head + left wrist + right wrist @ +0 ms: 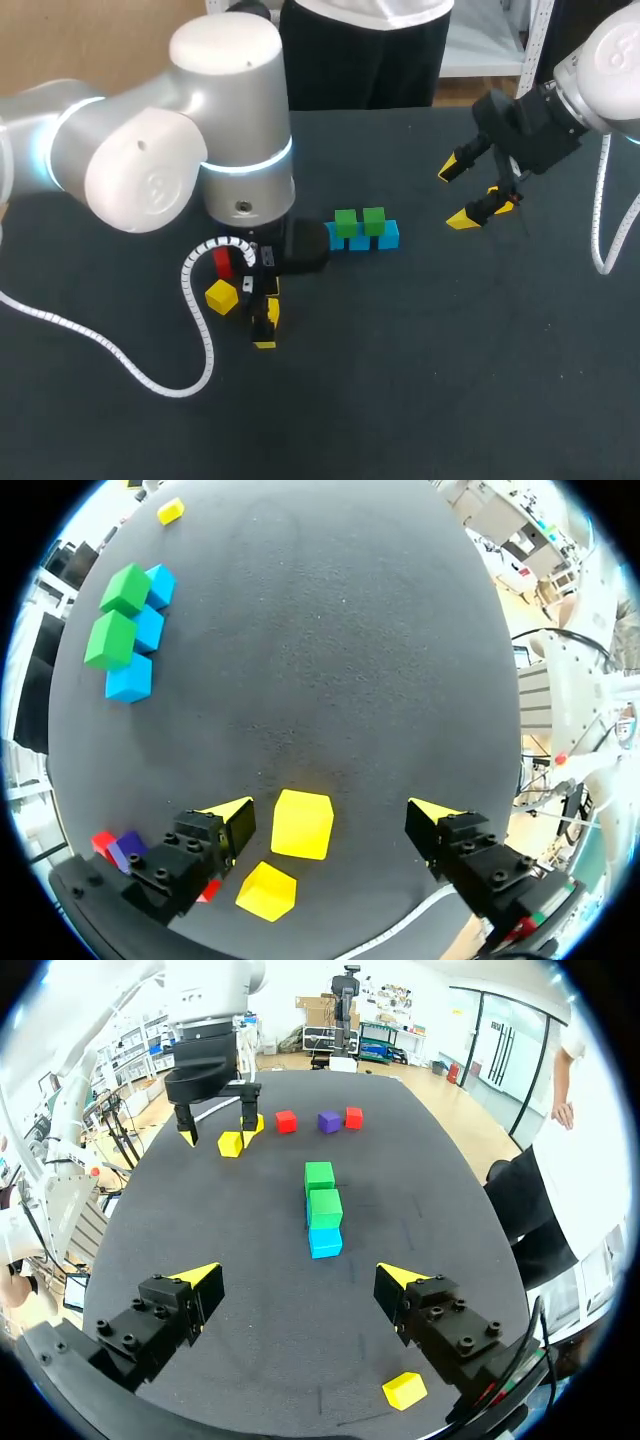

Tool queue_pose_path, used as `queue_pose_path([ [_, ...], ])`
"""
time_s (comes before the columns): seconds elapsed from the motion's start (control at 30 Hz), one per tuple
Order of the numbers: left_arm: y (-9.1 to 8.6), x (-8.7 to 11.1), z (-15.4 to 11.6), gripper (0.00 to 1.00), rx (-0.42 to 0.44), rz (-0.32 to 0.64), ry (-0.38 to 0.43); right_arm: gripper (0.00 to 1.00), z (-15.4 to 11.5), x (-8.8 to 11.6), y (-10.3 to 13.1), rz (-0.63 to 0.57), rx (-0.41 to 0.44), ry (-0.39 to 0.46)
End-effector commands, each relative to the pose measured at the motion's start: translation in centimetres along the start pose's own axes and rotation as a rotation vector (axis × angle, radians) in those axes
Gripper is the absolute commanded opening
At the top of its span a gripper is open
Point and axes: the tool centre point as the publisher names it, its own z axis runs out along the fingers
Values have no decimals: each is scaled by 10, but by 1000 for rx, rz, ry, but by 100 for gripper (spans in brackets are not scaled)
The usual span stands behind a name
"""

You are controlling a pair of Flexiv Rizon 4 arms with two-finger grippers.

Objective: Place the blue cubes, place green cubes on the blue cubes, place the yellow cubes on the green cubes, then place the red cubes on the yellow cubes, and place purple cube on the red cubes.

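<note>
- L gripper (333,815) hangs low over the dark matte table (450,380). Its fingers are spread wide w/ nothing clamped.
- One small yellow cube (302,824) sits on the table between those fingers, closer to one yellow tip. It's not pinched from both sides.
- Second yellow cube (266,891) is just beside the first, back toward the gripper body.
- Two small red cubes (286,1121) lie in a loose line w/ a small purple cube (329,1121) between them. They're near the L gripper, each apart from the next.
- Row of three bright blue cubes (360,238) stands mid-table, packed side by side.
- Two green cubes (346,222) sit on top of that blue row. From the R wrist cam, the blue cube at the near end pokes out past them.
- R gripper (298,1280) is held above the table, well apart from the blue row. Its fingers are also wide apart and it's empty.
- Third yellow cube (404,1390) lies on the table just beside one finger of the R gripper, not touching it as far as I can see.
</note>
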Motion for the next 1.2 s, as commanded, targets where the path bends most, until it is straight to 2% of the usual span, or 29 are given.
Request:
queue_pose_path([
  [0.03,3,1,1,100,9,-2,3,100,0,0,1,0,2,-1],
  [0.5,7,2,1,100,21,-7,11,100,0,0,1,0,2,-1],
  [0.57,7,3,2,91,24,-10,6,100,0,0,1,0,2,-1],
  [0.67,7,3,3,94,27,-17,4,100,0,0,1,0,2,-1],
  [0.83,6,4,4,69,30,-21,4,100,0,0,1,0,2,-1],
  [0.93,6,5,5,26,30,-25,2,100,0,0,1,0,2,-1],
  [0.97,6,5,5,0,31,-25,2,100,0,0,1,0,2,-1],
  [1.2,6,6,6,0,36,-29,2,100,0,0,1,0,2,-1],
])
